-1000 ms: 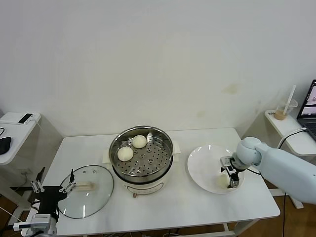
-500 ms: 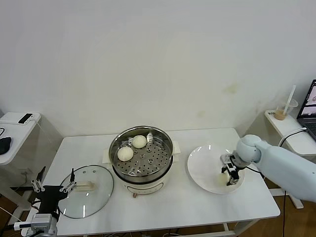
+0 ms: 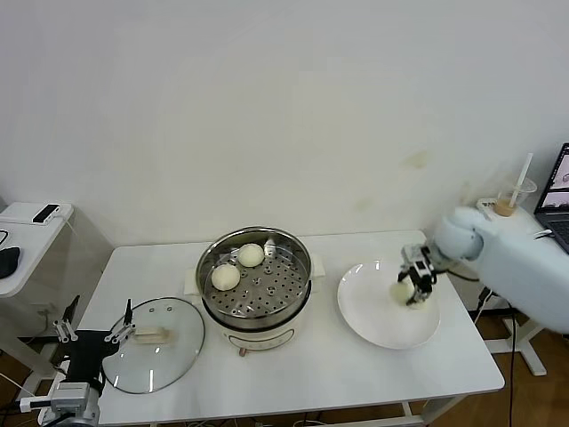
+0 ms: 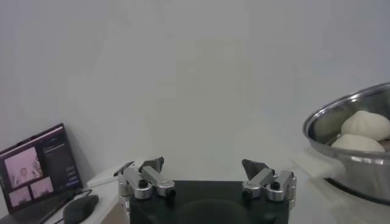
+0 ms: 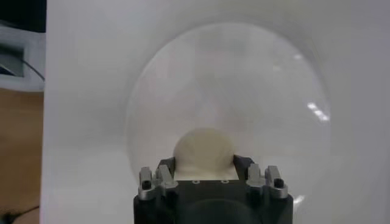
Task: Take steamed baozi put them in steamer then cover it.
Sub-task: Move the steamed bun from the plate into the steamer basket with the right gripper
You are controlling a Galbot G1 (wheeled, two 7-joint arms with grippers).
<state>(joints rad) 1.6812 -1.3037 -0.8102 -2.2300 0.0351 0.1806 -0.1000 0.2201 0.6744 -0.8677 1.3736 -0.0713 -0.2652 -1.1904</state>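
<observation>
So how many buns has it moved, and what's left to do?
Two baozi already sit in the steamer. The right gripper holds a third bun above the white plate. The glass lid lies beside the steamer, not yet on; the left gripper waits open.

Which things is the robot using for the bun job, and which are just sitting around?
For the job:
- bun in the right gripper
- two buns in the steamer
- glass lid
- left gripper, waiting by the lid
- white plate

Just there:
- drink cup
- laptop
- phone
</observation>
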